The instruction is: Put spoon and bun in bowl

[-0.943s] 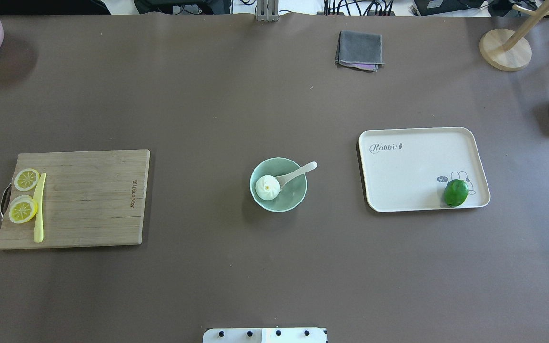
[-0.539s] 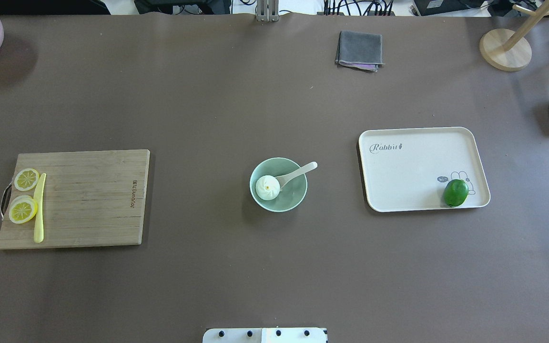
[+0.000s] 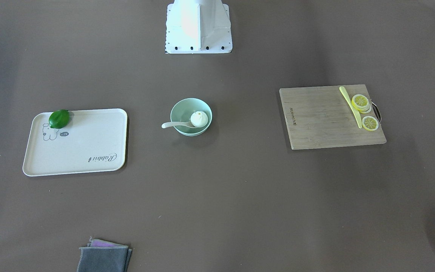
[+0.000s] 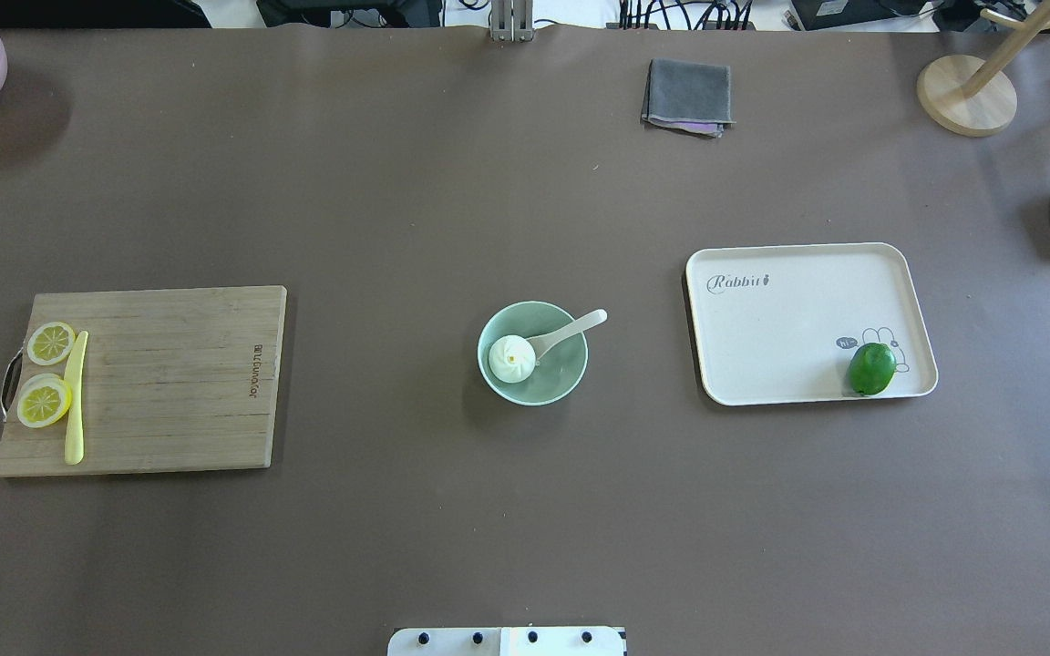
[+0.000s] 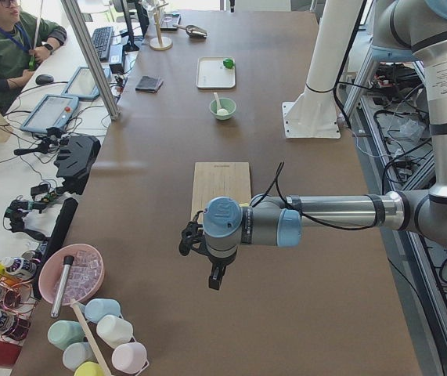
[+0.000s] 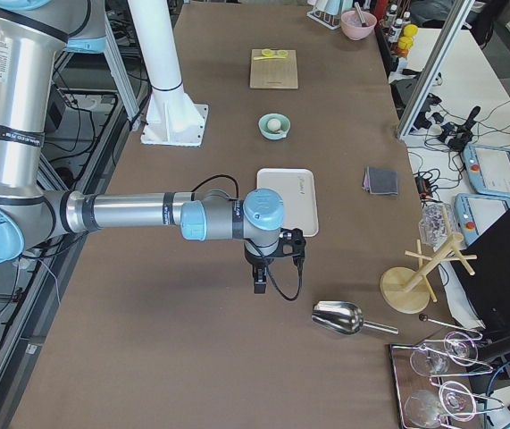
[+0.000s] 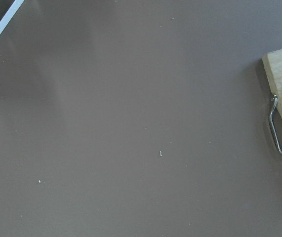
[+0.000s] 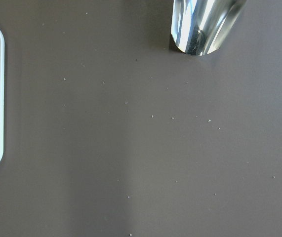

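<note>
Left gripper [image 5: 216, 276], right gripper [image 6: 260, 282]: we cannot tell if spread or closed. Both arms reach out level, wrists down, well apart from the pale mint-green round bowl [image 4: 563, 372]. White pleated bun [image 4: 512, 358] and cream soup spoon [image 4: 571, 330] sit inside; we judge the task done, nothing left to grasp.

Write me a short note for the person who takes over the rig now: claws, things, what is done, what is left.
Claws: the left claw hangs over the table past the board; the right claw hangs over the table past the tray. Open or shut: cannot tell.
Things: the bun lies in the bowl; the spoon has its scoop in the bowl, with the handle out over the rim.
Done: both are in the bowl.
Left: nothing, it seems.
</note>
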